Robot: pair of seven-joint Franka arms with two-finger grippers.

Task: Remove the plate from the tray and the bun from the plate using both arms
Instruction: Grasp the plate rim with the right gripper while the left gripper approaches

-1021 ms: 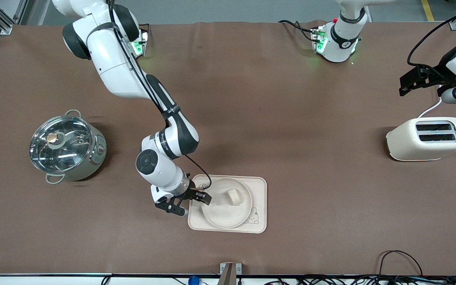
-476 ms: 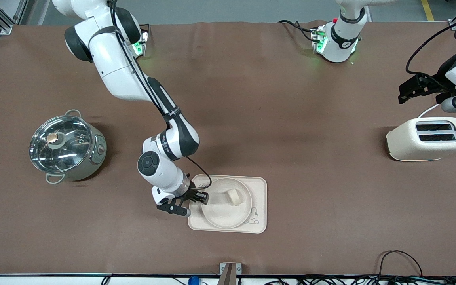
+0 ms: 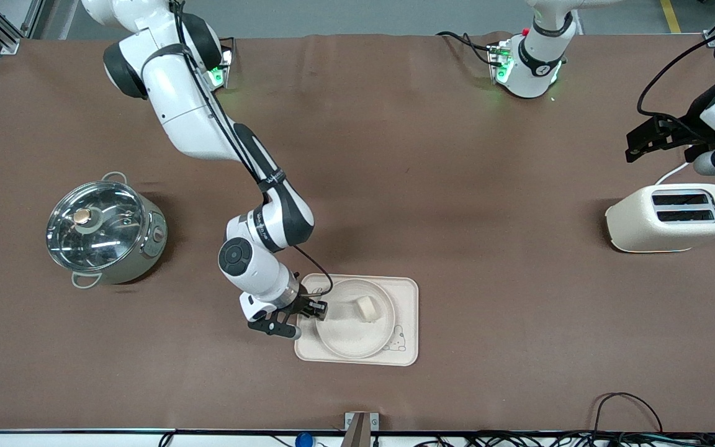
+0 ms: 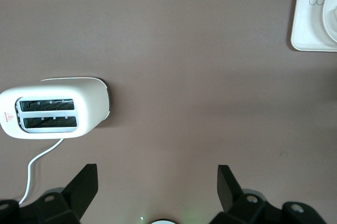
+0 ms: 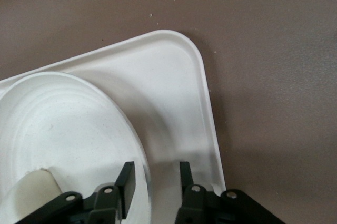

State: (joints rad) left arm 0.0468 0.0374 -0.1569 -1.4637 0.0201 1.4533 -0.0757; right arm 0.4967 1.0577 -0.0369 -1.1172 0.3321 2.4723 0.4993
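**Right claw straddles plate rim on tray**

Right gripper (image 3: 319, 308) sits low at the tray's (image 3: 406, 292) edge toward the right arm's end of the table, its fingers (image 5: 126, 181) slightly apart, one inside and one outside the plate's (image 3: 345, 338) raised rim. Whether they touch the rim cannot be told. The plate lies on the tray, and the bun (image 3: 367, 308) rests on the plate. Left gripper (image 3: 646, 138) waits in the air over the table just above the toaster (image 3: 671, 218), fingers (image 4: 84, 187) wide apart and holding nothing. A lidded steel pot (image 3: 104, 230) stands toward the right arm's end, well apart from the tray.
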